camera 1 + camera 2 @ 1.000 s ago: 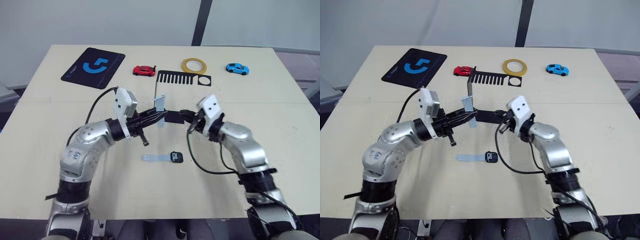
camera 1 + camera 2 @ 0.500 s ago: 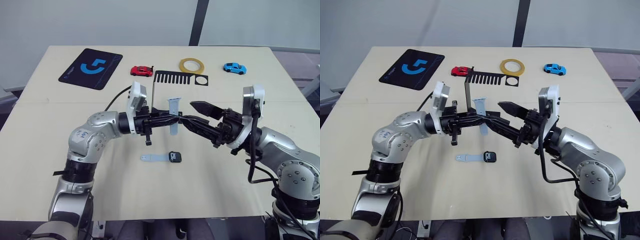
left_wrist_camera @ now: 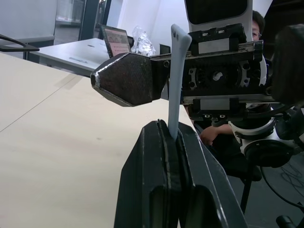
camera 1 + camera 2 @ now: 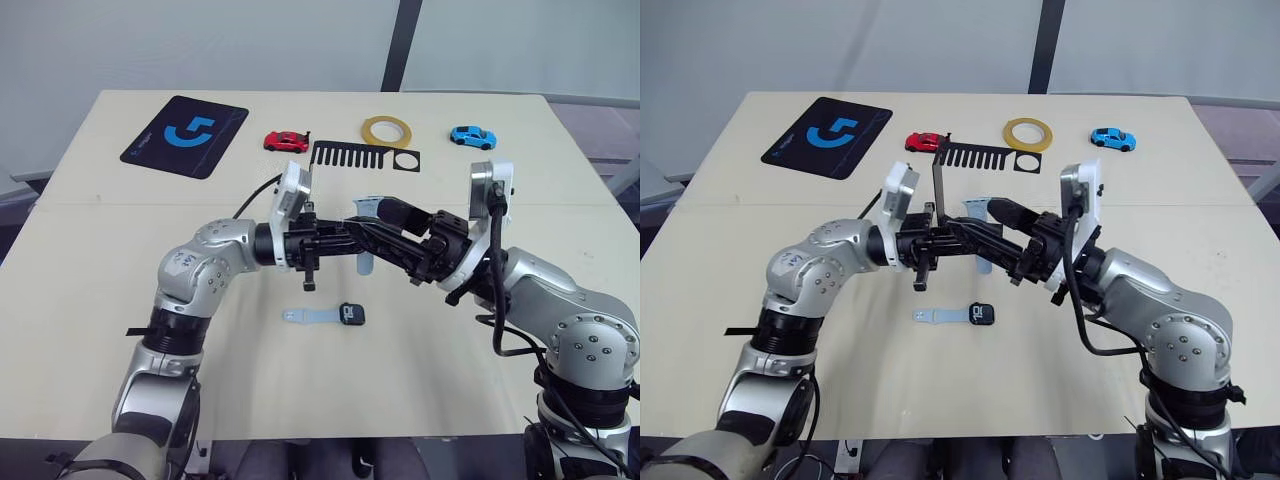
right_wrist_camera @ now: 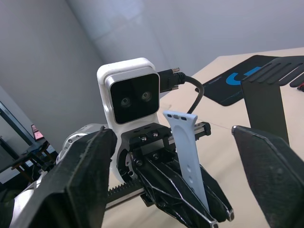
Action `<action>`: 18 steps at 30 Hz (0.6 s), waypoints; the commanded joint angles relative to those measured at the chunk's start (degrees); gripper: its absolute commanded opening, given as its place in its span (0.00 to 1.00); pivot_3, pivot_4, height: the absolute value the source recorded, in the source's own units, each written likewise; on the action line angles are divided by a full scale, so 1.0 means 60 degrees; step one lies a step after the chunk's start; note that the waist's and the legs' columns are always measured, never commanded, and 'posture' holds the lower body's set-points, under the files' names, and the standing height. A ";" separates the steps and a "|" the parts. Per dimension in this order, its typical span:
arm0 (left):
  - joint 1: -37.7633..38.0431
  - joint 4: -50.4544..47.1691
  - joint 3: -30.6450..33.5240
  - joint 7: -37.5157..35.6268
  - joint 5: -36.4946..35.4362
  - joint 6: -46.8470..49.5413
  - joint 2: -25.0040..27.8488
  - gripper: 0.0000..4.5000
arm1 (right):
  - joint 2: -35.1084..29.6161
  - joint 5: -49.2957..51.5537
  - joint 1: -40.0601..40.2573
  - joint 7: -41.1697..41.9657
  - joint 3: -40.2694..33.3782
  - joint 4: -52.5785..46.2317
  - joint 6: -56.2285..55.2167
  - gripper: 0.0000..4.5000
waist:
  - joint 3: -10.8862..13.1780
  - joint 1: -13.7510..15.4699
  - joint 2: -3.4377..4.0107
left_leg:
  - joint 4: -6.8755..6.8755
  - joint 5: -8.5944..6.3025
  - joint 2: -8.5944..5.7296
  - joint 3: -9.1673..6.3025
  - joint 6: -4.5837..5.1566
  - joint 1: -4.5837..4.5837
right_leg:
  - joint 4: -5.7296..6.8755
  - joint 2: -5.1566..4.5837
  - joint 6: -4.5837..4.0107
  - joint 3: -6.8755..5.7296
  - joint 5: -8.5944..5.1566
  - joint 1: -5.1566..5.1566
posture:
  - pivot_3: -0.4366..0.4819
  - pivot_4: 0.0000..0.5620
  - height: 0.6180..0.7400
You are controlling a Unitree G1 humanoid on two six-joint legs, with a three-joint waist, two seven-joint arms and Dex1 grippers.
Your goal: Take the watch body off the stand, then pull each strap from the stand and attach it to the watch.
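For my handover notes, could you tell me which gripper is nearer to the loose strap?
Left. The left gripper is shut on the loose strap, holding it upright; the right gripper is open, its fingers to either side without touching.

A black mat with a blue logo (image 4: 186,135) lies at the far left of the pale worktop (image 4: 90,300). Beside it sits a red toy car (image 4: 286,141), then a yellow tape roll (image 4: 385,131), and a blue toy car (image 4: 473,136) farthest right.
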 commanded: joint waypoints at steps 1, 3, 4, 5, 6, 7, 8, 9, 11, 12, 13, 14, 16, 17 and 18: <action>-0.0275 -0.0079 0.0049 -0.0152 -0.0005 -0.0218 -0.0005 0.00 | -0.0112 0.0059 -0.0004 0.0121 0.0052 -0.0203 -0.0292 0.81 | 0.0000 0.0002 0.0000 | 0.0000 0.0000 0.0000 0.0000 0.0000 0.0000 | 0.0000 0.0000 0.0000 0.0000 0.0000 0.0000 | 0.48 0.27 0.93; -0.0290 -0.0064 0.0054 -0.0159 0.0011 -0.0238 0.0004 0.00 | -0.0132 0.0054 -0.0021 0.0137 0.0083 -0.0177 -0.0335 0.81 | 0.0000 0.0012 0.0000 | 0.0001 0.0000 0.0002 -0.0001 0.0000 0.0000 | 0.0000 -0.0002 0.0000 0.0000 0.0000 0.0000 | 0.48 0.27 0.93; -0.0300 -0.0048 0.0058 -0.0164 0.0016 -0.0243 0.0008 0.00 | -0.0142 0.0046 -0.0031 0.0144 0.0099 -0.0159 -0.0354 0.81 | 0.0000 0.0013 0.0000 | 0.0001 0.0000 0.0002 -0.0002 0.0000 -0.0001 | 0.0000 -0.0003 0.0000 0.0000 0.0000 0.0000 | 0.48 0.27 0.93; -0.0296 -0.0080 0.0070 -0.0153 0.0003 -0.0221 0.0019 0.00 | -0.0159 0.0056 -0.0031 0.0157 0.0100 -0.0147 -0.0375 0.81 | 0.0000 0.0013 0.0000 | 0.0001 0.0000 0.0002 -0.0001 0.0000 -0.0001 | 0.0000 -0.0002 0.0000 0.0000 0.0000 0.0000 | 0.48 0.27 0.93; -0.0291 -0.0103 0.0078 -0.0152 -0.0003 -0.0213 0.0029 0.00 | -0.0172 0.0060 -0.0036 0.0168 0.0106 -0.0134 -0.0399 0.81 | 0.0000 0.0013 0.0000 | 0.0001 0.0000 0.0002 -0.0001 0.0000 -0.0001 | 0.0000 -0.0003 0.0000 0.0000 0.0000 0.0000 | 0.48 0.27 0.93; -0.0283 -0.0122 0.0084 -0.0154 -0.0007 -0.0208 0.0039 0.00 | -0.0185 0.0064 -0.0040 0.0174 0.0116 -0.0120 -0.0423 0.81 | 0.0000 0.0012 0.0000 | 0.0001 0.0000 0.0002 -0.0002 0.0000 0.0000 | 0.0000 -0.0002 0.0000 0.0000 0.0000 0.0000 | 0.48 0.27 0.93; -0.0271 -0.0147 0.0090 -0.0151 -0.0015 -0.0197 0.0048 0.00 | -0.0199 0.0068 -0.0036 0.0177 0.0122 -0.0117 -0.0451 0.81 | 0.0000 0.0011 0.0000 | 0.0000 0.0000 0.0002 -0.0002 0.0000 0.0000 | 0.0000 -0.0002 0.0000 0.0000 0.0000 0.0000 | 0.48 0.27 0.93; -0.0267 -0.0150 0.0093 -0.0147 -0.0012 -0.0200 0.0052 0.00 | -0.0214 0.0077 -0.0033 0.0179 0.0128 -0.0113 -0.0474 0.81 | 0.0000 0.0010 0.0000 | 0.0001 0.0000 0.0003 -0.0001 0.0000 -0.0001 | 0.0000 -0.0002 0.0000 0.0000 0.0000 0.0000 | 0.48 0.27 0.93; -0.0261 -0.0157 0.0097 -0.0129 -0.0008 -0.0202 0.0048 0.00 | -0.0224 0.0104 -0.0012 0.0189 0.0126 -0.0126 -0.0524 0.81 | 0.0000 0.0010 0.0000 | 0.0000 0.0000 0.0004 -0.0002 0.0000 0.0000 | 0.0000 -0.0002 0.0000 0.0000 0.0000 0.0000 | 0.48 0.27 0.93; -0.0254 -0.0158 0.0096 -0.0118 -0.0005 -0.0201 0.0044 0.00 | -0.0217 0.0123 0.0006 0.0199 0.0119 -0.0144 -0.0552 0.75 | 0.0000 0.0010 0.0000 | 0.0001 0.0000 0.0004 -0.0002 0.0000 0.0000 | 0.0000 -0.0002 0.0000 0.0000 0.0000 0.0000 | 0.48 0.27 0.93; -0.0247 -0.0161 0.0097 -0.0113 -0.0004 -0.0201 0.0044 0.00 | -0.0214 0.0137 0.0017 0.0201 0.0120 -0.0159 -0.0568 0.68 | 0.0000 0.0011 0.0000 | 0.0001 0.0000 0.0004 -0.0002 0.0000 0.0000 | 0.0000 -0.0002 0.0000 0.0000 0.0000 0.0000 | 0.48 0.27 0.93; -0.0241 -0.0163 0.0101 -0.0105 -0.0007 -0.0197 0.0043 0.00 | -0.0220 0.0146 0.0024 0.0214 0.0128 -0.0173 -0.0580 0.61 | 0.0000 0.0012 0.0000 | 0.0000 0.0000 0.0005 -0.0002 0.0000 0.0000 | 0.0000 -0.0002 0.0000 0.0000 0.0000 0.0000 | 0.48 0.27 0.93; -0.0238 -0.0155 0.0112 -0.0089 -0.0013 -0.0190 0.0036 0.00 | -0.0236 0.0149 0.0034 0.0220 0.0145 -0.0173 -0.0614 0.61 | 0.0000 0.0012 0.0000 | 0.0001 0.0000 0.0005 -0.0002 0.0000 0.0000 | 0.0000 -0.0002 0.0000 0.0000 0.0000 0.0000 | 0.48 0.27 0.93; -0.0241 -0.0148 0.0121 -0.0079 -0.0018 -0.0187 0.0031 0.00 | -0.0236 0.0156 0.0032 0.0207 0.0148 -0.0166 -0.0628 0.61 | 0.0000 0.0012 0.0000 | 0.0001 0.0000 0.0005 -0.0002 0.0000 -0.0001 | 0.0000 -0.0002 0.0000 0.0000 0.0000 0.0000 | 0.48 0.27 0.93; -0.0243 -0.0141 0.0128 -0.0072 -0.0022 -0.0187 0.0027 0.00 | -0.0235 0.0159 0.0031 0.0197 0.0151 -0.0159 -0.0639 0.61 | 0.0000 0.0012 0.0000 | 0.0001 0.0000 0.0005 -0.0002 0.0000 -0.0001 | 0.0000 -0.0002 0.0000 0.0000 0.0000 0.0000 | 0.48 0.27 0.93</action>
